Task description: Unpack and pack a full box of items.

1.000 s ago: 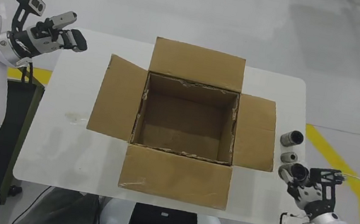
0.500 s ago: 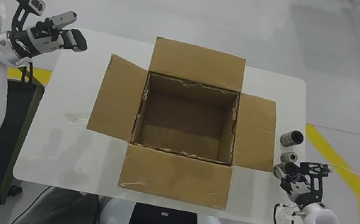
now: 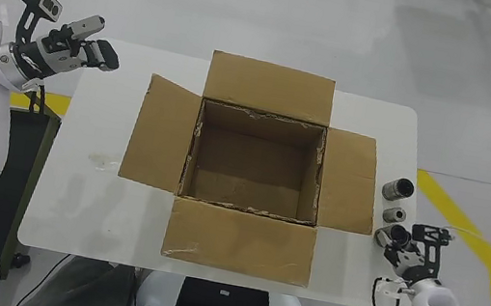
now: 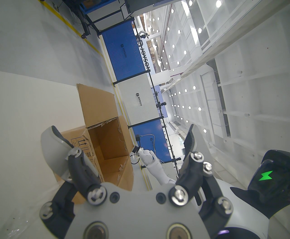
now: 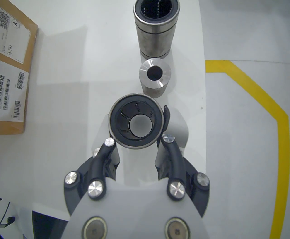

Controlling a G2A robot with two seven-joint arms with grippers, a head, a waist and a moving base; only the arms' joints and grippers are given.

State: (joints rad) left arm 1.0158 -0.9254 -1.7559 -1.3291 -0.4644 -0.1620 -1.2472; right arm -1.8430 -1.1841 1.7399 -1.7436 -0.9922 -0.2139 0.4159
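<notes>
Right gripper (image 5: 137, 126) pinches an upright bearing (image 5: 136, 121) at the right edge of the table (image 3: 90, 205), beside the empty box (image 3: 240, 242). Likely wise: keep it vertical, clear of the neighbouring sleeve (image 5: 155, 77). Left gripper (image 4: 122, 131) has its jaws spread.

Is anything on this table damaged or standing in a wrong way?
The cardboard box has ragged, torn paper along its inner rim. Otherwise nothing stands out: the three metal cylinders stand upright in a row beside it, the nearest cylinder held in the right gripper.
</notes>
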